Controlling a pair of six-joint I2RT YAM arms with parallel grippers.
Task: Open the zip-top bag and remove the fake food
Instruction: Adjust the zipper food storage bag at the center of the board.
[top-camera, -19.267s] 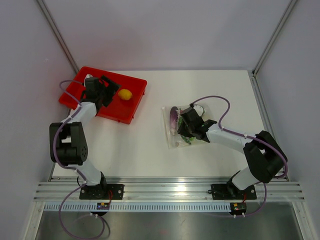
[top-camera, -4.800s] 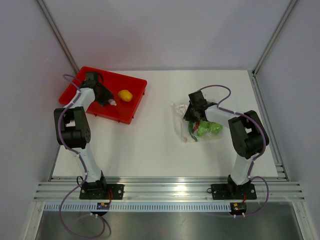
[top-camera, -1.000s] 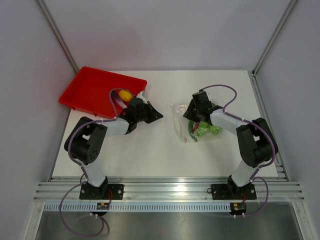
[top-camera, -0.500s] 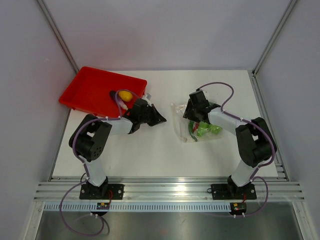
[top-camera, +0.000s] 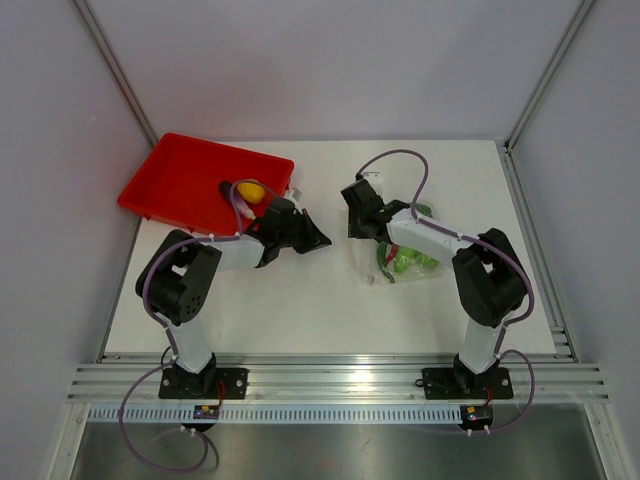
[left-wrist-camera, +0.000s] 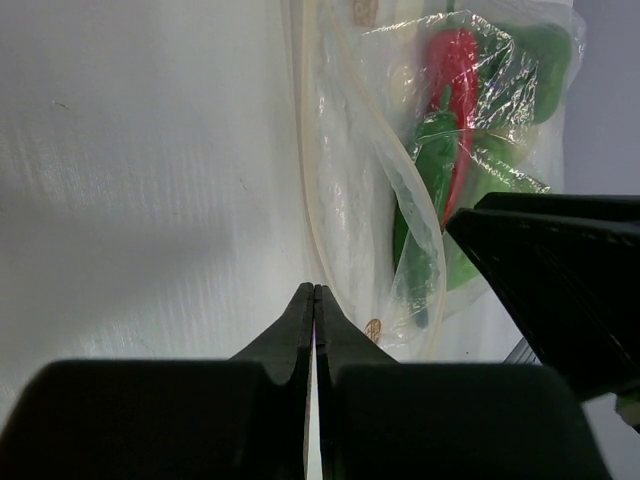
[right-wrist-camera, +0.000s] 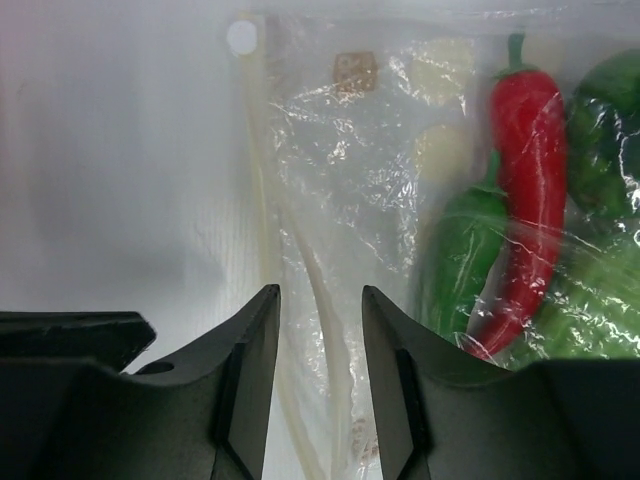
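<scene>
The clear zip-top bag (top-camera: 372, 262) lies flat on the white table, its zip edge facing left. Fake food inside it includes a red chilli (right-wrist-camera: 525, 150) and green pieces (right-wrist-camera: 455, 250), which also show as green pieces (top-camera: 412, 262) from above. A round yellow piece (top-camera: 250, 190) sits in the red tray (top-camera: 180, 180). My right gripper (right-wrist-camera: 318, 300) is open and straddles the bag's zip rim (right-wrist-camera: 325, 280) without pinching it. My left gripper (left-wrist-camera: 315, 292) is shut and empty, its tips low over the table just left of the bag (left-wrist-camera: 350, 180).
The two grippers stand close together at the bag's left edge; the right gripper (left-wrist-camera: 560, 260) shows as a black block in the left wrist view. The left arm's forearm (top-camera: 235, 250) passes the tray's near right corner. Walls enclose the table.
Over the last second my right gripper swung left, off the bag's middle to its zip edge. My left gripper slid a little to the right toward the bag, still shut.
</scene>
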